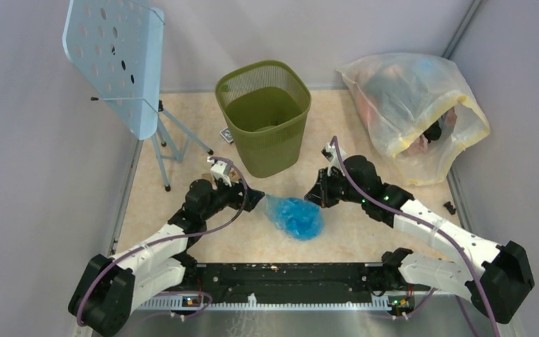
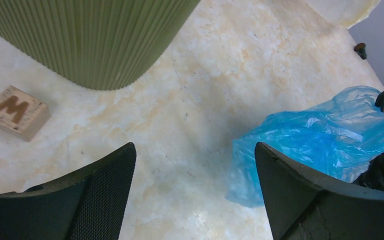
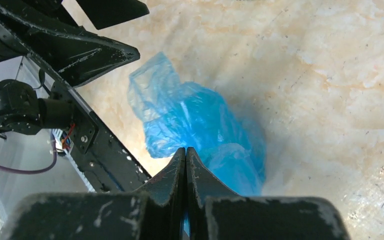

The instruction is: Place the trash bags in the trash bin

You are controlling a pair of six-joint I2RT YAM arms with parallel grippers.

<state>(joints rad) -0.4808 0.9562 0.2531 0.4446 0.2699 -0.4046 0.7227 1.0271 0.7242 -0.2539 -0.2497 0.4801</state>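
Nearest to us, at the middle of the counter (image 1: pixel 351 242), the trash bag (image 1: pixel 295 216) hangs from the right claw, a crumpled bunch of light-blue film that is not in the trash bin (image 1: pixel 270 151) yet.

The right claw (image 3: pixel 186 155) comes in from the bag's 2 o'clock with its fingers pressed tight together. We make out a sliver of blue in the seam between them, so we judge it has pinched a fold of the film and lifted it. How much it has caught is hidden under its own fingers.

At the bag's 9 o'clock the left claw (image 2: pixel 195 147) is spread wide and holds nothing. One finger is just beside the bag's edge, which looks to us like a helper set to take the other side so the floppy film doesn't sag.

Further out at 12 o'clock the bin stands upright with its mouth open, close enough for a short carry. Its floor is in shadow, so we can't say what is inside, and the left wrist view cuts off everything above the lower wall.

A small wooden block (image 2: pixel 15 111) sits beside the bin's base. At the far 2 o'clock slumps the stuffed clear bag (image 1: pixel 410 105), its contents only a colourful blur.
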